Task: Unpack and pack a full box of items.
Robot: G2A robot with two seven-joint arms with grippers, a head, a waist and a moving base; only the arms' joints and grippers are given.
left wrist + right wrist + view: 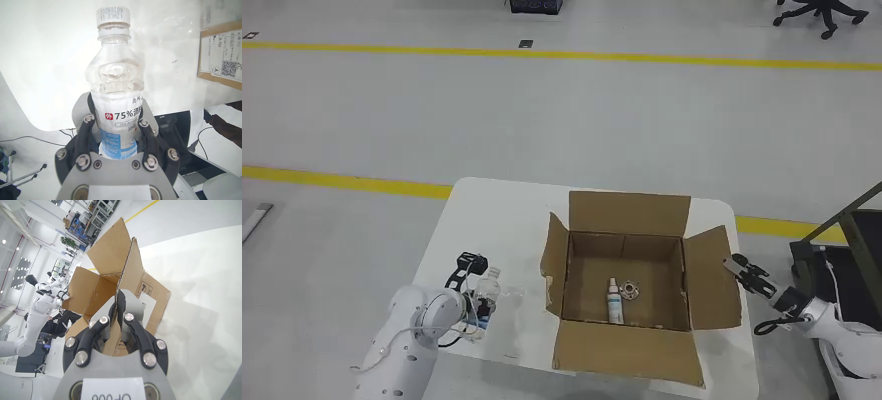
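Likely unpacking: gripping bottle (117, 85) in left pincer (116, 113) beside box (627, 245), clamping flap (712, 275) in right pincer (118, 306); next, lowering bottle onto desk (502, 215).

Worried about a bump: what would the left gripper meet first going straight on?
Likely the white table, the bottle it holds touching first; the box lies aside. Depth unclear.

Grips a clear, white-capped bottle (116, 75) by its labelled lower half in the gripper (115, 113). Past the cap, white surface (47, 56) and, off to one side, a labelled cardboard box (221, 55).
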